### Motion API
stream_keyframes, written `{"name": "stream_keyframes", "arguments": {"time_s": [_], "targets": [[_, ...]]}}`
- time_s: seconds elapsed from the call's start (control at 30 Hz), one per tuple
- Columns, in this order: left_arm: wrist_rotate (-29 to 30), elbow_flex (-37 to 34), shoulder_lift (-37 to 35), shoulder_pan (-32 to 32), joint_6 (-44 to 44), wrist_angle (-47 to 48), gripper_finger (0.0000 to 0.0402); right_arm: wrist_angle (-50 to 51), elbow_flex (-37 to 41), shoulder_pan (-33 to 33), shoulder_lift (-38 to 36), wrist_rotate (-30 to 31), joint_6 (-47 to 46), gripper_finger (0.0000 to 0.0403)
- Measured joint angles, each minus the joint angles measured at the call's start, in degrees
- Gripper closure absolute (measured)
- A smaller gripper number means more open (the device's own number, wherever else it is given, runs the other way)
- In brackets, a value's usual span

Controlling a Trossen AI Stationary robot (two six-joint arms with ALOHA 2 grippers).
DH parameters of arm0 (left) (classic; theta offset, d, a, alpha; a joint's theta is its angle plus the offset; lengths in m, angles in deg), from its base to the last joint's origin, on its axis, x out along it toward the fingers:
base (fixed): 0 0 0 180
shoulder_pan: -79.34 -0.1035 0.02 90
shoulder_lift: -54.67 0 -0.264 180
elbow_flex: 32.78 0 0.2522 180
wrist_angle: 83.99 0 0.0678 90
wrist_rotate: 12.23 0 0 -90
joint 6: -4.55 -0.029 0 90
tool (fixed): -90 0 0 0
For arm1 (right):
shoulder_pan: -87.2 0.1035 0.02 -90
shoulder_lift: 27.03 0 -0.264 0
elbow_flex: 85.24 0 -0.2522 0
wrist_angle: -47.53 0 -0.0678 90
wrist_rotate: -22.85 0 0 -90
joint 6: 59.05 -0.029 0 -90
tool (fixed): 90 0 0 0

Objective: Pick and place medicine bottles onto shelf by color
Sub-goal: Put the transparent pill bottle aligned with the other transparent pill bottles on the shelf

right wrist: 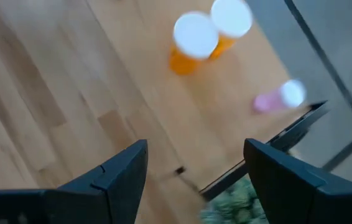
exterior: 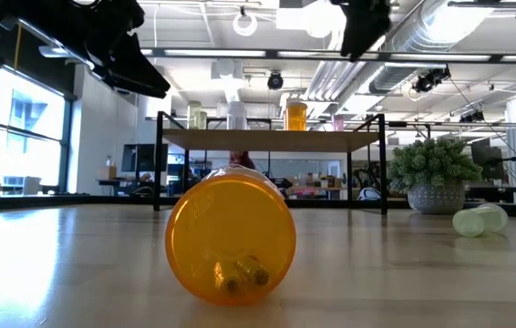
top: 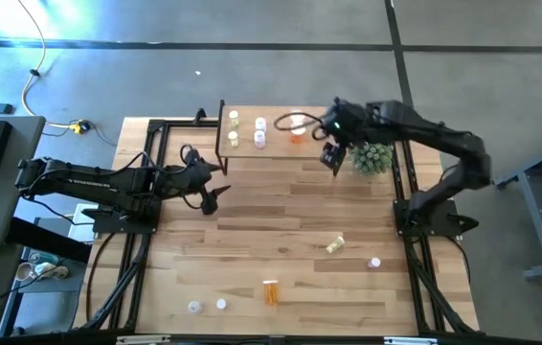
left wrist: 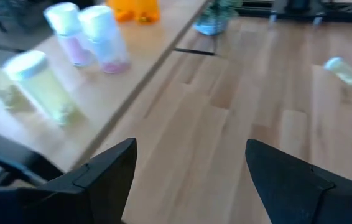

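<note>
My right pincer (top: 329, 159) hangs open and empty just beside the shelf (top: 276, 146), where several bottles already stand, two orange ones (right wrist: 191, 42) right below me. My left pincer (top: 215, 188) is open, empty too. Five bottles, including an orange one (top: 270, 291), lie well away from the shelf.

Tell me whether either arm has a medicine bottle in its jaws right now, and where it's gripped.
Nothing is held. The left gripper and the right gripper both have open, empty jaws, left beside the shelf, right above it.
</note>
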Motion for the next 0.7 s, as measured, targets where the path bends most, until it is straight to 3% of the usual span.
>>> {"name": "stream_keyframes", "arguments": {"time_s": [0.33,0.7], "targets": [[-5.77,0.00,0.00,1.41,2.30,-0.12,0.0110,-19.68,24.24,10.09,-15.50,0.11,-10.11,0.0146],[-7.58,0.00,0.00,10.82,8.28,2.58,0.0110,-45.72,39.16,18.06,-16.92,2.16,-10.28,0.0146]]}}
